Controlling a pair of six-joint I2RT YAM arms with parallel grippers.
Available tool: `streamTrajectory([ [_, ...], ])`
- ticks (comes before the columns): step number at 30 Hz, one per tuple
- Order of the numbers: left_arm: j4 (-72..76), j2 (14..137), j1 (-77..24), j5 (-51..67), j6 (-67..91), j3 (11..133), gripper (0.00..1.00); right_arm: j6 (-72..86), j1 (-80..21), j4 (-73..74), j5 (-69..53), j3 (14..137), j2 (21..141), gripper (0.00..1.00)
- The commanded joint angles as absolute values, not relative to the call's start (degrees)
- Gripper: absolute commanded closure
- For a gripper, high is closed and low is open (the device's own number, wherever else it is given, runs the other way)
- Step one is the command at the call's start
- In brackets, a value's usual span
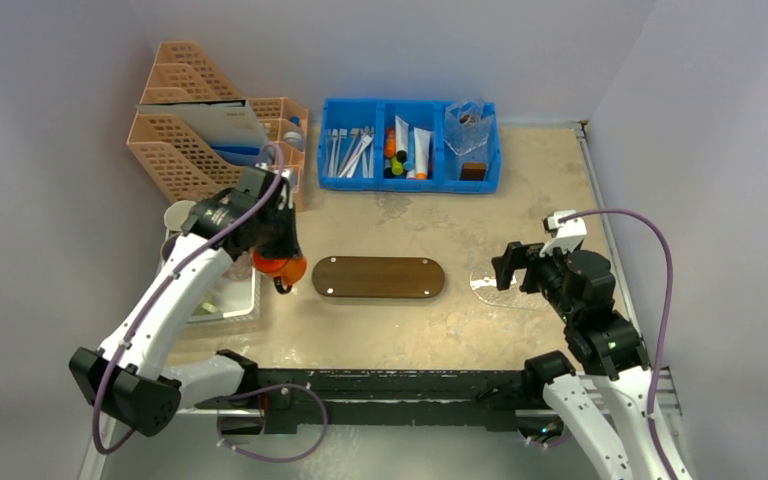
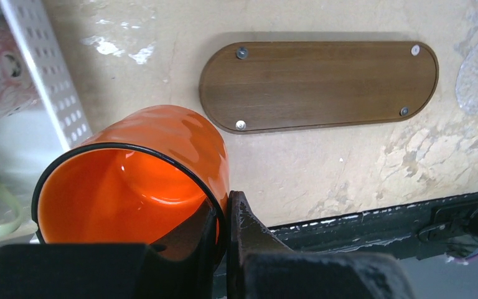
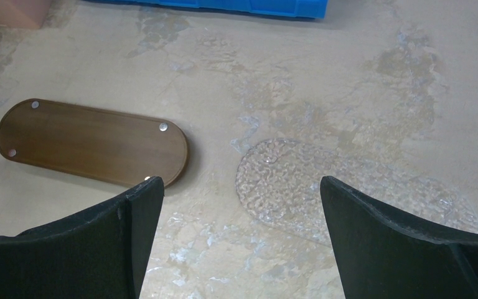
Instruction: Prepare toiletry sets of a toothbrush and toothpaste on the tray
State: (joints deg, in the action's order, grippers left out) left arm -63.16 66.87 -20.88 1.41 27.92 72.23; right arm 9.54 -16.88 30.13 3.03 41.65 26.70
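Beige bench, surface worn and blotchy, carries everything. Orange lattice file holders at far left. Blue bin with three compartments along the far edge, centre. Dark wooden tray lies flat mid-bench, long axis left to right, small metal dots near its rounded ends; it sits between the two arms and well apart from the bin. White tray at near left, partly under the left arm. Clear textured oval plate lies flat, just right of the wooden tray, not touching it.

Right tool: jaws spread wide, nothing between them, hanging over the clear plate.

Left tool: pinched tight on the rim wall of an orange cup, one finger inside, one outside. Cup is tipped, black-edged mouth facing the wrist camera, close to the wooden tray's left end but apart from it. The cup is held clear of the bench.

Toothbrushes: white handles, bin's left compartment. Pale tubes: middle compartment, among orange and green ones.
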Motion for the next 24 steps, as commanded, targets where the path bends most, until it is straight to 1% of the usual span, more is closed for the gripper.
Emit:
streamTrajectory([
  [1,-57.43,68.83,-27.67,-4.31,31.10,72.22,1.00,8.58,-17.16,29.62,3.08,42.28,27.55,0.01],
  [5,-56.24,72.46,-32.81,-8.40,31.56,72.86,1.00,8.53,-17.15,29.83,3.24,42.36,27.52,0.01],
  [11,-53.01,76.47,-37.63,-9.72,31.14,73.07,1.00,8.48,-17.14,30.06,3.60,42.54,27.68,0.01],
  [18,-48.97,81.08,-40.93,-9.75,29.35,72.21,1.00,8.37,-17.15,30.06,3.60,42.54,28.19,0.01],
  [24,-48.19,84.20,-42.92,-12.80,28.69,71.28,1.00,8.34,-17.14,30.32,3.82,42.64,28.25,0.01],
])
